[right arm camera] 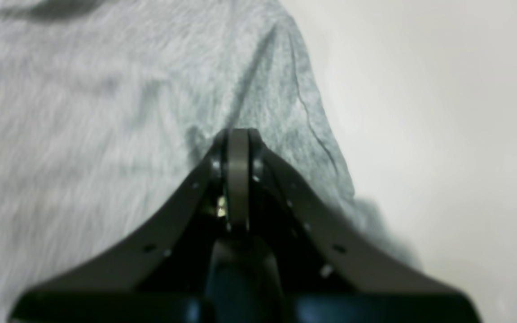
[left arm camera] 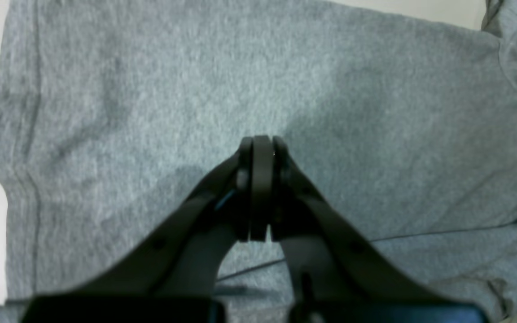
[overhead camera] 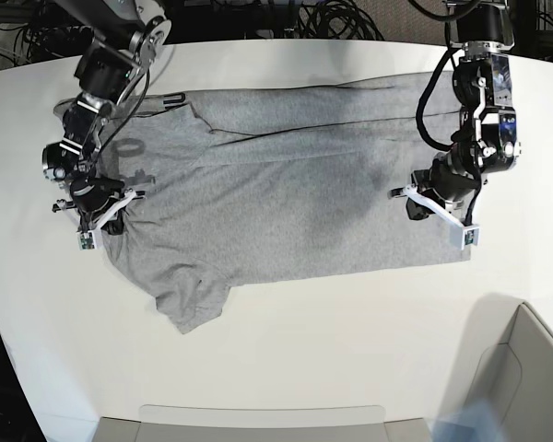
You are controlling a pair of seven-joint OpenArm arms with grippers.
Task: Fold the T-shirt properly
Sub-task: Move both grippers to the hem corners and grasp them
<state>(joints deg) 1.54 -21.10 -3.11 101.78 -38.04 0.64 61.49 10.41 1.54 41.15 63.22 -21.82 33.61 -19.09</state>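
The heather-grey T-shirt lies spread on the white table, plain side up, neck to the left and hem to the right, with its far long edge folded over. My left gripper is shut over the hem end. In the left wrist view the gripper has its fingers together over flat cloth, with nothing seen between them. My right gripper is at the shirt's left edge by the sleeve. In the right wrist view the gripper is shut where creases in the cloth converge, so it seems to pinch the shirt.
A grey bin stands at the front right corner. A flat grey tray lies along the front edge. Black cables run behind the table. The near sleeve sticks out toward the front.
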